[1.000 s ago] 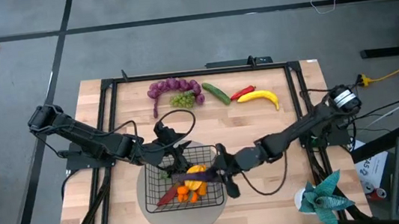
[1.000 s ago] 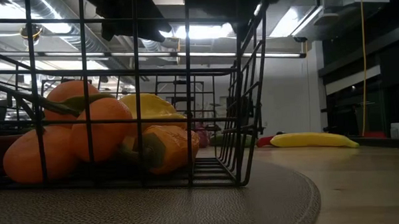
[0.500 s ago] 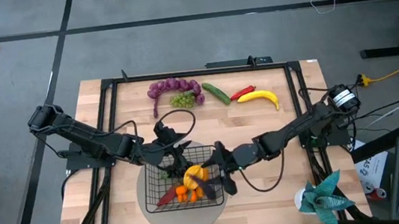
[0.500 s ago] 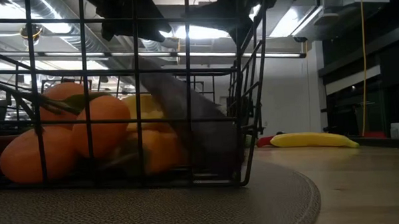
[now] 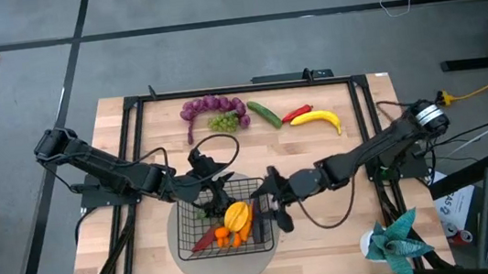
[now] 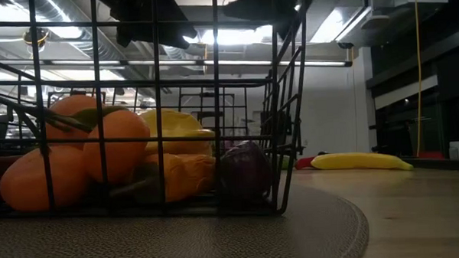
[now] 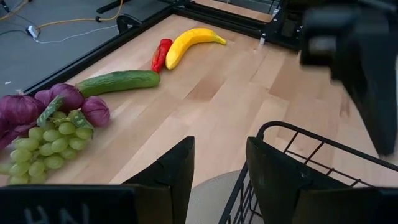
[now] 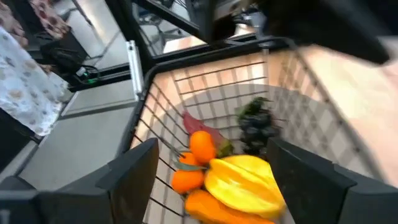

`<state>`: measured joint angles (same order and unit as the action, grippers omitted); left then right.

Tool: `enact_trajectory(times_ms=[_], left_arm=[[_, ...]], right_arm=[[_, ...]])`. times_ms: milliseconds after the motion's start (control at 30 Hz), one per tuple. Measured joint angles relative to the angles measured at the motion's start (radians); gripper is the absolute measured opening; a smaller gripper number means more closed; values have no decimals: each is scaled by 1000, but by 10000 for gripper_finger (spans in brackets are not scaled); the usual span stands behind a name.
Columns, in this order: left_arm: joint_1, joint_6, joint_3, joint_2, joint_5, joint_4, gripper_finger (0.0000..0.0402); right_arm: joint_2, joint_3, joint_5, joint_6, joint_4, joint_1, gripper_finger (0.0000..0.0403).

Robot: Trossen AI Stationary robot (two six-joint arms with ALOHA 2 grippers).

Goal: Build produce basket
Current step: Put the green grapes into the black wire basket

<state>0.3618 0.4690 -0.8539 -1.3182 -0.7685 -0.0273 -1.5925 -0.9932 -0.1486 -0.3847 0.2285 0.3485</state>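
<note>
The black wire basket (image 5: pixel 186 227) stands on a round grey mat (image 5: pixel 267 256) near the table's front. In it lie orange carrots (image 8: pixel 200 147), a yellow piece (image 5: pixel 237 216), dark grapes (image 8: pixel 255 127), a red piece (image 5: pixel 202 241) and the purple eggplant (image 6: pixel 244 170), which rests against the right wall. My right gripper (image 5: pixel 275 209) hangs open just right of the basket with nothing between its fingers. My left gripper (image 7: pixel 219 180) is open, its fingers at the basket's far rim (image 7: pixel 264 127) near a corner. Purple grapes (image 5: pixel 211 107), green grapes (image 5: pixel 222 121), a cucumber (image 5: pixel 264 113), a red chili (image 5: pixel 297 112) and a banana (image 5: pixel 318 121) lie on the far wood. My left gripper has its fingers at the basket's corner wire (image 7: pixel 239 186), coming nearly level from the table's left. The outer finger is clear of the wire; I cannot tell whether the inner finger touches it.
A black metal frame (image 5: pixel 135 149) runs around the tabletop. A teal leafy decoration (image 5: pixel 394 242) stands at the near right corner. Bare wood lies between the mat and the far row of produce, and to the right of the mat.
My right gripper has opened and let go of the eggplant, which fell from across the basket's top down to its floor at the right wall. The gripper has then moved only slightly, mostly toward the table's far side.
</note>
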Motion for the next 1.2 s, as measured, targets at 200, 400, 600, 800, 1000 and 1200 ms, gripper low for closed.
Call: enact_trajectory(times_ms=[200, 400, 600, 800, 1000, 1200], left_arm=[[0, 0, 0, 0, 0, -3, 140], [0, 0, 0, 0, 0, -7, 140], [0, 2, 0, 0, 11, -8, 140], [0, -15, 0, 0, 30, -11, 140], [-96, 27, -33, 52, 26, -79, 140], [-324, 94, -85, 85, 198, -287, 140]], right_arm=[[139, 0, -7, -19, -209, -36, 302], [276, 0, -108, -56, -363, -51, 302], [386, 0, -210, -60, -456, -50, 302], [422, 0, -228, -109, -545, -50, 302], [423, 0, -225, -137, -601, -50, 302], [422, 0, -225, -136, -634, -50, 302]])
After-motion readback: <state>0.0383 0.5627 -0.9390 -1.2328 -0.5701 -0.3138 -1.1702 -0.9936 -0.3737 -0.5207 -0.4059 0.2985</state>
